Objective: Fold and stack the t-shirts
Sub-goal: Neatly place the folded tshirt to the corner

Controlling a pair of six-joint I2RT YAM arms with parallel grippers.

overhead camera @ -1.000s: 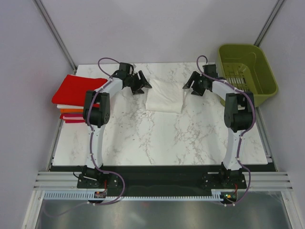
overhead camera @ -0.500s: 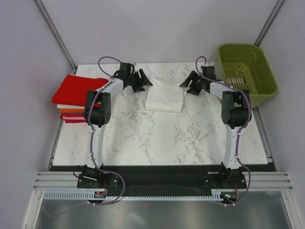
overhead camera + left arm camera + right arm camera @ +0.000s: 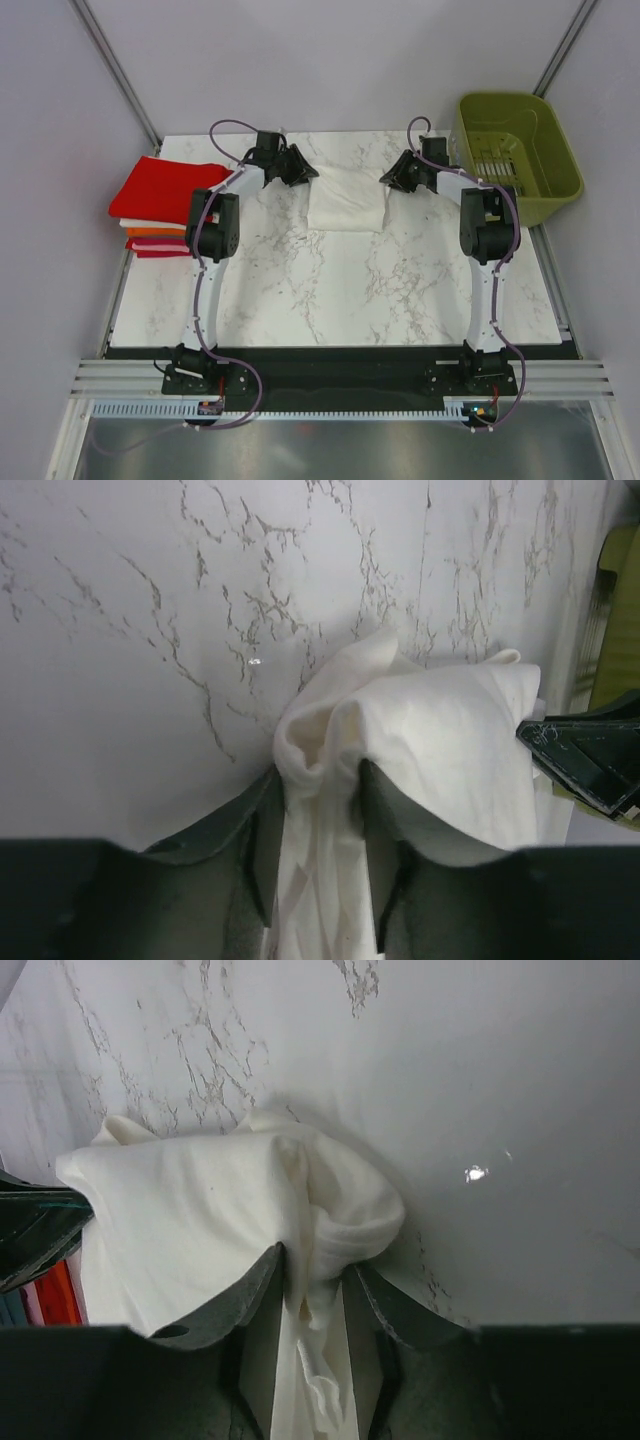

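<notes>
A white t-shirt (image 3: pixel 346 204) lies partly folded at the far middle of the marble table (image 3: pixel 330 290). My left gripper (image 3: pixel 301 176) is closing on its far left corner, with bunched cloth (image 3: pixel 318 780) between the jaws. My right gripper (image 3: pixel 392 176) is closing on its far right corner, cloth (image 3: pixel 318 1260) between the jaws. The shirt's body spreads between both grippers (image 3: pixel 450 750) (image 3: pixel 190 1220). A stack of folded t-shirts, red (image 3: pixel 160 188) on top with orange (image 3: pixel 150 232) and pink-red below, sits at the table's left edge.
An olive-green plastic basket (image 3: pixel 515 150) stands at the far right, just off the table. Grey walls enclose the table on three sides. Bare marble spreads in front of the white shirt.
Both grippers have moved a little toward the far edge, closing on the shirt's corners, and the wrists have turned. The white shirt looks drawn slightly back. The stack has not moved.
</notes>
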